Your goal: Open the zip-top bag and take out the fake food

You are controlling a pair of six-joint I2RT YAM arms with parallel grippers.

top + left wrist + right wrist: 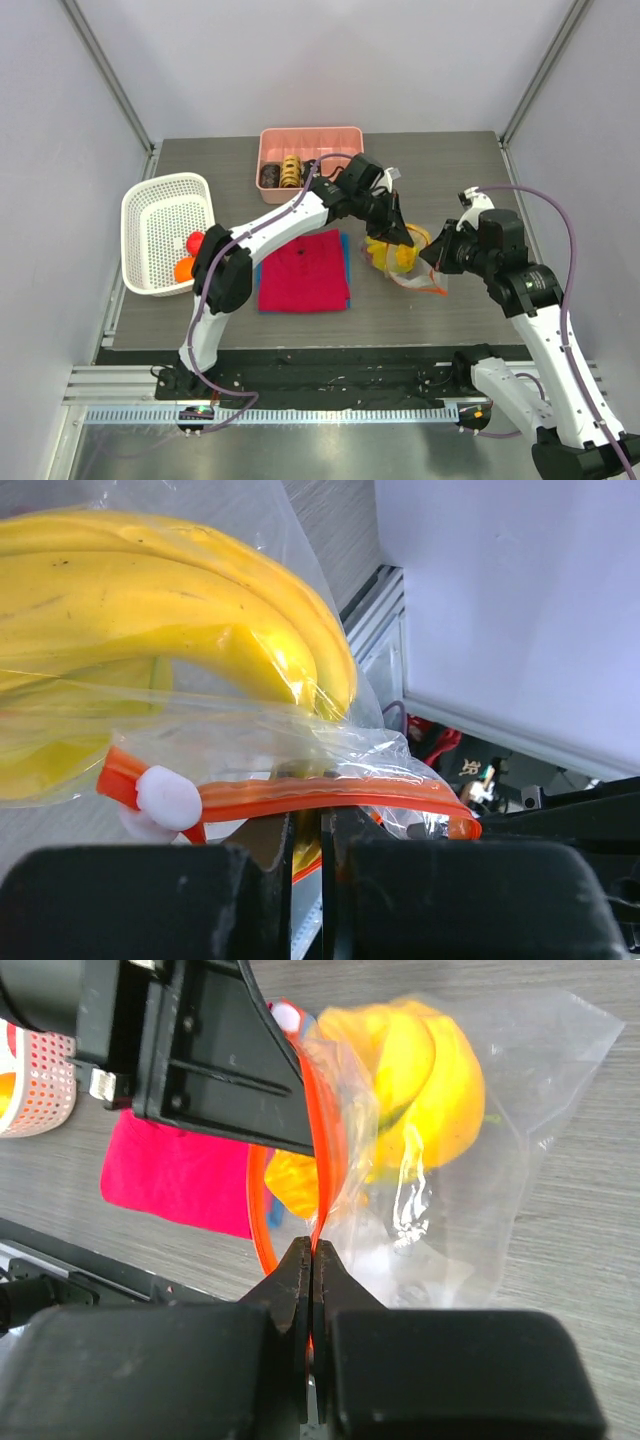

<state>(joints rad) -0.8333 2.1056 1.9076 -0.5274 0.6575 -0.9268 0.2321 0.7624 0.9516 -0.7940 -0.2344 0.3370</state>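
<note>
The right hand (pixel 312 1255) is clenched on the orange zip strip (pixel 322 1140) of the zip-top bag (pixel 520 1100); the left hand (pixel 308 830) grips the same mouth from the opposite side. The bag sits between them over the surface (pixel 450 180), right of a red shirt (pixel 304 270), with yellow fake food (pixel 150 590) inside. A pink tray (pixel 310 138) stands at the far edge.

Clear zip-top bag (pixel 540 1080) around yellow banana (pixel 150 600)

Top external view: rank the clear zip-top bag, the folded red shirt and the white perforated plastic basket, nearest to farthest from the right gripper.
1. clear zip-top bag, pinched in the right gripper.
2. folded red shirt, mid-scene, left of the bag.
3. white perforated plastic basket, far left.
</note>
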